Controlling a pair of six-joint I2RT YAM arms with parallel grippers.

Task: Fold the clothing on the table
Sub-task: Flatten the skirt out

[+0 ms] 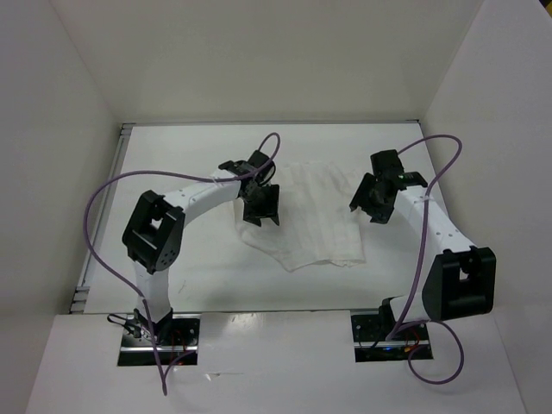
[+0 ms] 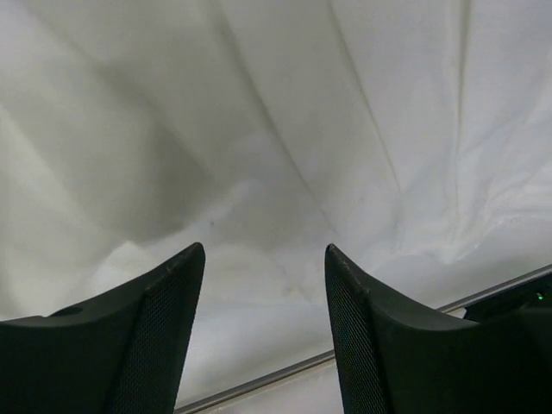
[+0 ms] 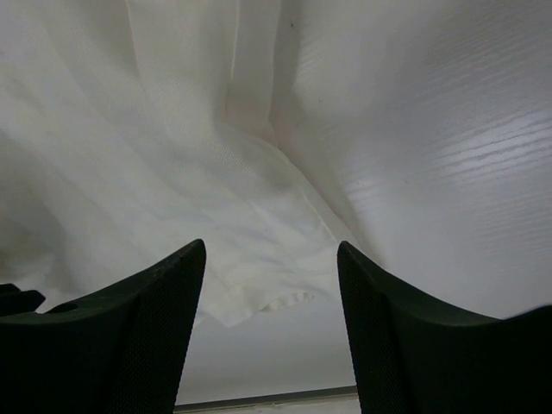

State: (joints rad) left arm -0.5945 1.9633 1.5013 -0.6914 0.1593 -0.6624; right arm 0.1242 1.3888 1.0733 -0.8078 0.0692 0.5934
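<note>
Clothing (image 1: pixel 315 220) edge lies hidden beneath left fingers (image 2: pixel 147 345).

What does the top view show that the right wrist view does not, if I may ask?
Only the top view: the whole clothing, plus the left arm with the left gripper at the clothing's left edge. Only the right wrist view: a close look at a wrinkled hem corner framed by its own fingers. Both: clothing lying on the white table, and the right gripper, open.
</note>
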